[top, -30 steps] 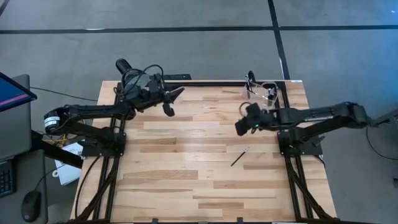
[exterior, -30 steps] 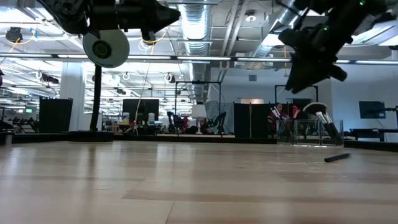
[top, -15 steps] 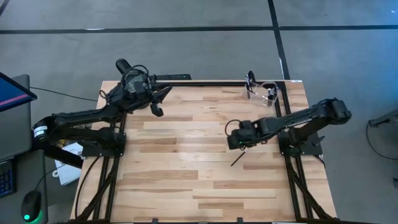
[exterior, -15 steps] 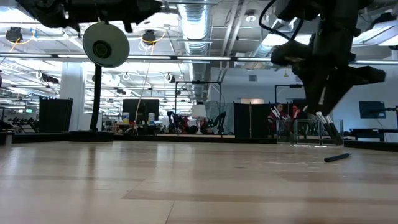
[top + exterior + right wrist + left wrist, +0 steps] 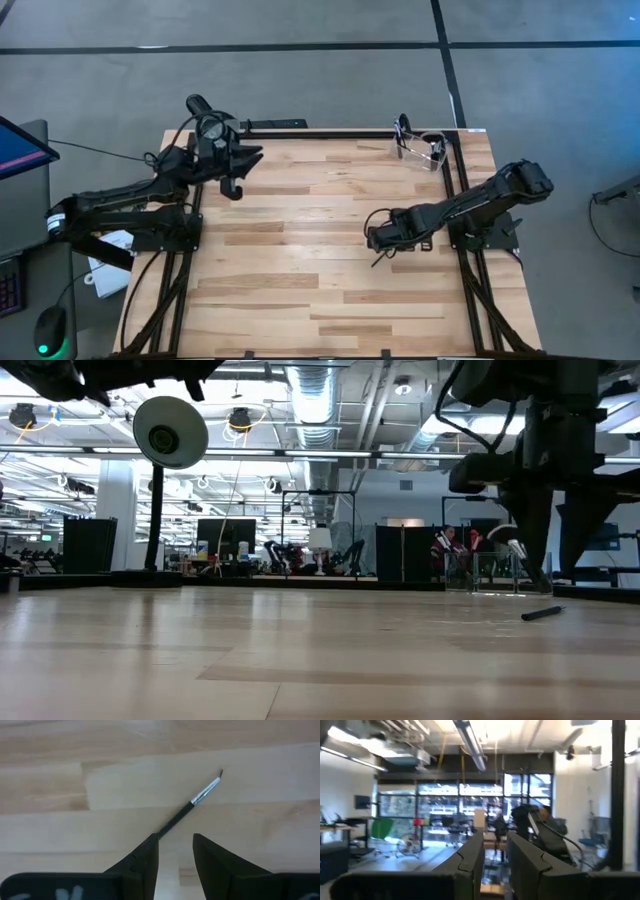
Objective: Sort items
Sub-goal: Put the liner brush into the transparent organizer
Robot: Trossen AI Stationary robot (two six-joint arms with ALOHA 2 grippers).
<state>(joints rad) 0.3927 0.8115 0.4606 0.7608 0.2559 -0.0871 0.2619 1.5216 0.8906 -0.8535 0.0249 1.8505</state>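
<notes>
Right gripper [image 5: 175, 851] hangs low over the wooden table [image 5: 300, 290] with its fingers spread, a slim dark brush [image 5: 192, 805] lying flat just beyond the tips, untouched, while the rest of the brushes [image 5: 520, 555] stand in the clear container [image 5: 425, 148] at the far right corner and the left gripper [image 5: 232, 172] waits by the lamp [image 5: 170, 432], fingers slightly apart.

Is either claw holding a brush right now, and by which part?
Nothing is held. The right claw hangs open just above the loose brush on the table, fingers either side of its handle end. The left claw holds nothing.
</notes>
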